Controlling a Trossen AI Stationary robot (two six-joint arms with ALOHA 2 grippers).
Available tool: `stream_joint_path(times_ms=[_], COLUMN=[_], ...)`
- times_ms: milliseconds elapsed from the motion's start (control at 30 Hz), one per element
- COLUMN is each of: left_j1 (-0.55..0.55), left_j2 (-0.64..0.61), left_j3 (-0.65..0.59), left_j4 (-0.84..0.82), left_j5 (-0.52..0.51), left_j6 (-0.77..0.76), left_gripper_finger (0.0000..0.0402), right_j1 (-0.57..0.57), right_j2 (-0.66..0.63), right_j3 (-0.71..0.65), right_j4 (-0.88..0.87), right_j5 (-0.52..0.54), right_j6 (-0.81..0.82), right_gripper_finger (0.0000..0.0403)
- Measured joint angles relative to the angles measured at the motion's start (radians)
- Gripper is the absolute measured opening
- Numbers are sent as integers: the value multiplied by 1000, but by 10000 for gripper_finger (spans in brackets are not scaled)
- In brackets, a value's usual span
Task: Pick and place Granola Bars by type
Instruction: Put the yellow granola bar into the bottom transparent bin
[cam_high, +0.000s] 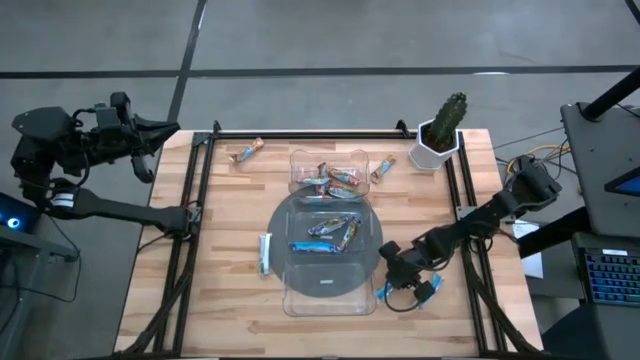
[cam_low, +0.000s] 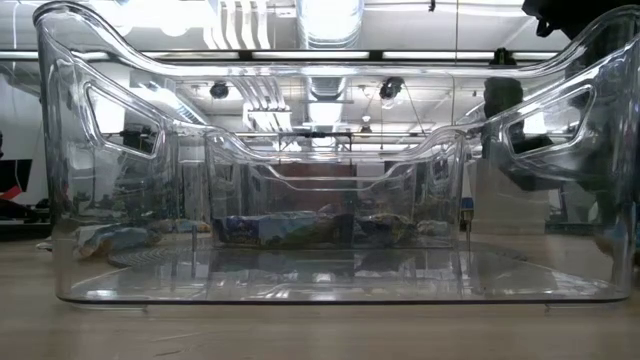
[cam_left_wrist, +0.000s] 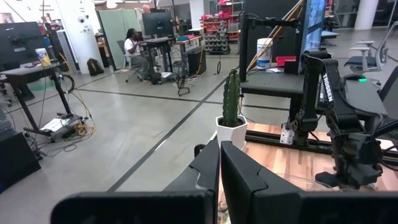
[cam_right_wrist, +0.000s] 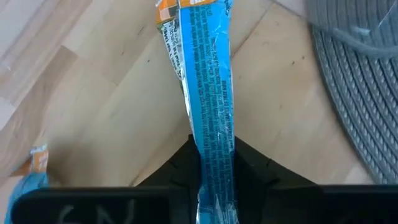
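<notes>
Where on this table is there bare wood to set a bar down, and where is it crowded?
Bare wood runs along the near edge of the table, left of the clear tray, and between the loose blue bar and the left rail. The grey mat, the tray and the back bin are crowded. The right pincer, shut on a blue bar, fills the near right.

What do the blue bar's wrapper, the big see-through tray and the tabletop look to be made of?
The blue bar, pinched by the right gripper, looks wrapped in thin glossy foil or plastic film: it creases and shines. The tray seems rigid clear plastic, with the room showing through its walls and bright glints on them. The tabletop looks like pale wood planks with visible grain and seams, matte or lightly sealed.
</notes>
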Motion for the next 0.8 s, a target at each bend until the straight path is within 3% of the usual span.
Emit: stream_joint_path(times_ms=[233,500,667,800], left_j1=[0,0,0,0], left_j2=[0,0,0,0], left_j3=[0,0,0,0], left_j4=[2,2,2,1], left_j5=[0,0,0,0], left_j6=[0,1,8,9], left_gripper_finger=[0,0,0,0], right_j1=[-1,-4,-3,-3], right_j2=[-81,-288,-407,-425], right_j3=[0,8,88,198], right_j4=[-167,-309,-336,-359], right_j5=[8,13,14,61], right_j6=[0,86,111,91], right_gripper_finger=[66,53,53,53])
